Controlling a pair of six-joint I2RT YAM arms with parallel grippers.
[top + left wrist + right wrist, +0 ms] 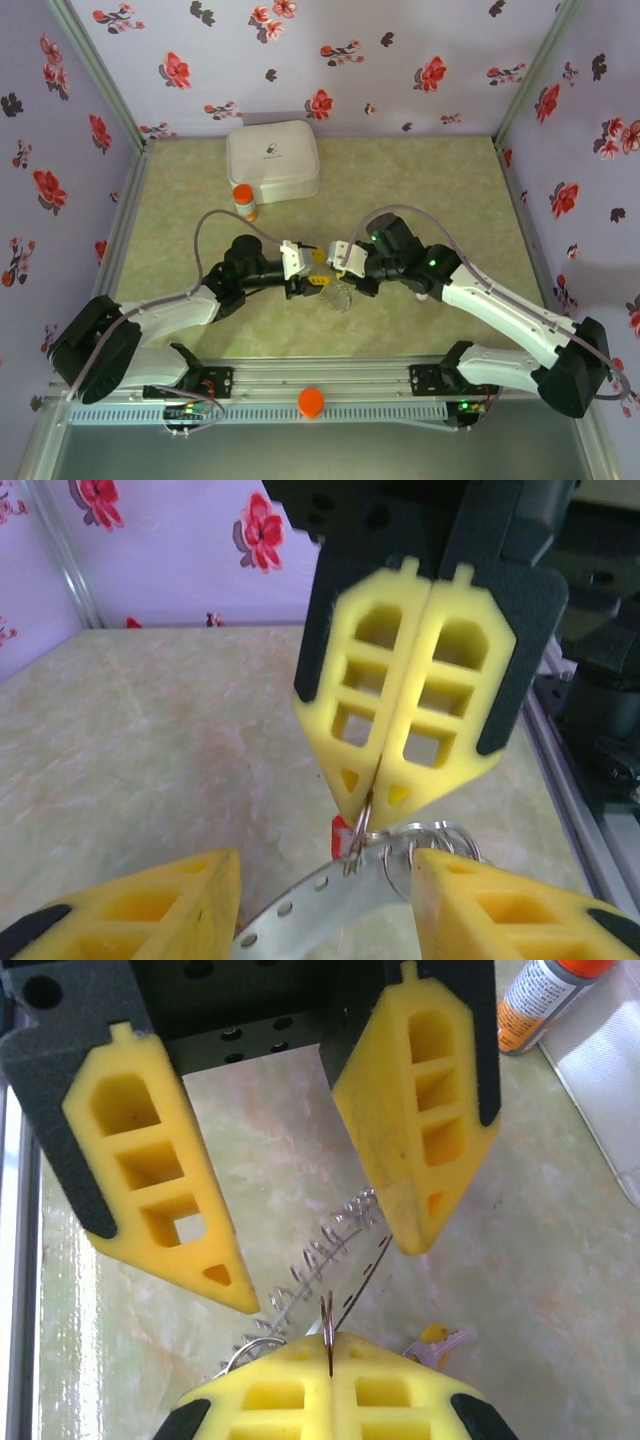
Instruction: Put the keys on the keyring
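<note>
Right wrist: right end effector (330, 1345) shut on keyring (310, 1260).
Left end effector (330, 1275): half open, empty.
Tip: hold keyring steady.

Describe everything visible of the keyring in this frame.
The keyring is a silvery-grey metal strip with a beaded, toothed-looking edge, ending in thin wire loops. It runs slantwise between the spread fingers of the left pincer; whether they touch it is unclear. The right pincer, shut, pinches one thin loop.
</note>
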